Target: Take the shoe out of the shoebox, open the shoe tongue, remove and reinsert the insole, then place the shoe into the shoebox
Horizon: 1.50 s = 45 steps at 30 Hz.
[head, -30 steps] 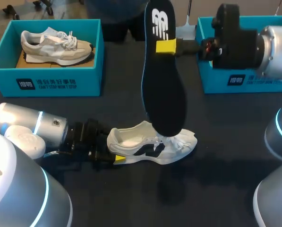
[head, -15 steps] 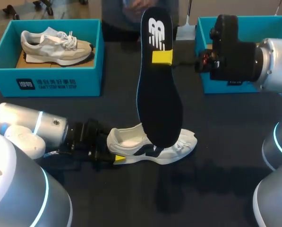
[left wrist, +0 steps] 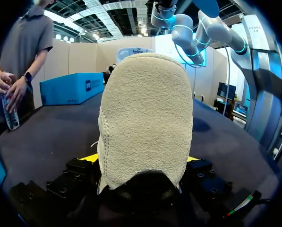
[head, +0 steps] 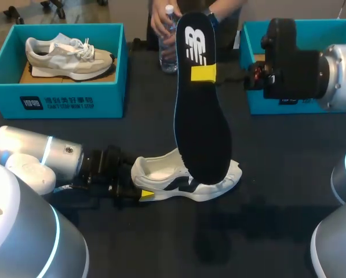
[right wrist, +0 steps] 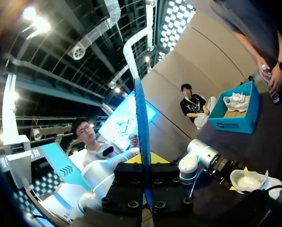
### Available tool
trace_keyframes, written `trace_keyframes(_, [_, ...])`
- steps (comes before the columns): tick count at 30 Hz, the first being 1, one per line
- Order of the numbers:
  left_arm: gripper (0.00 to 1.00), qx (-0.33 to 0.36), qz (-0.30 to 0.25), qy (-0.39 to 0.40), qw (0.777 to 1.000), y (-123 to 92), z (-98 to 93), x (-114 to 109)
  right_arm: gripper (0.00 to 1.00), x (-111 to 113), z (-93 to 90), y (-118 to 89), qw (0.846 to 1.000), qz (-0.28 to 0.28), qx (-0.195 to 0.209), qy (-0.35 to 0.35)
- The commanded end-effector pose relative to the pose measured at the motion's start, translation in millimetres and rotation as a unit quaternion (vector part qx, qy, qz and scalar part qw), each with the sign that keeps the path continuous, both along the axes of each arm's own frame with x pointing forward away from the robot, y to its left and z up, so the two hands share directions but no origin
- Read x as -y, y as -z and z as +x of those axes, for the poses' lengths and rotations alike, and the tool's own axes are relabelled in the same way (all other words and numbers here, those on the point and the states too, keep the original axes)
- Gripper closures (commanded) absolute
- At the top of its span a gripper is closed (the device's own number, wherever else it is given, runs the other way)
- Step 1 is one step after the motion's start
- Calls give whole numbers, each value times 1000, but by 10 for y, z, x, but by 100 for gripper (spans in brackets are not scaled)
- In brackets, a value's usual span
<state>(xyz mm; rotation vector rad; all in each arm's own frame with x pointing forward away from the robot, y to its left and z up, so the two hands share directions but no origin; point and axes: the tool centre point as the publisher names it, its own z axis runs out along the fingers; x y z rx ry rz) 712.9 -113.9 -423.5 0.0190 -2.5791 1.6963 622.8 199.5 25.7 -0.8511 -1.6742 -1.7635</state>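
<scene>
Pinching insole (head: 200, 127), right hand (head: 204, 73) above shoe (head: 161, 174)

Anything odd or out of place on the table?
A person's hand holds a water bottle at the table's far edge, foreign to the task. Insole in the right gripper and shoe below look fine.

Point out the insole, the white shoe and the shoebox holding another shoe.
insole (head: 200, 121): head view, its black middle.
white shoe (head: 158, 169): head view, its heel opening.
shoebox (head: 112, 101): head view, its front wall.
</scene>
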Motion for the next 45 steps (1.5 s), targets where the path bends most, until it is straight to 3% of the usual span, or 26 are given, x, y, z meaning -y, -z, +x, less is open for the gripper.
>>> trace_keyframes(1, [0, 0, 1, 0, 1000, 0, -9, 8, 100, -27, -30, -4, 1000, -1, -1, 4])
trace_keyframes(10, [0, -11, -6, 6, 1000, -66, -54, -85, 100, -27, -30, -4, 1000, -1, -1, 4])
trace_keyframes(22, [0, 1, 58, -25, 998, -209, -38, -242, 100, -27, -30, -4, 1000, -1, -1, 4])
trace_keyframes(35, [0, 1, 58, -25, 998, -209, -38, -242, 100, -27, -30, -4, 1000, -1, -1, 4])
trace_keyframes(45, [0, 5, 116, -27, 993, -345, 0, -318, 100, -27, -30, -4, 1000, -1, -1, 4])
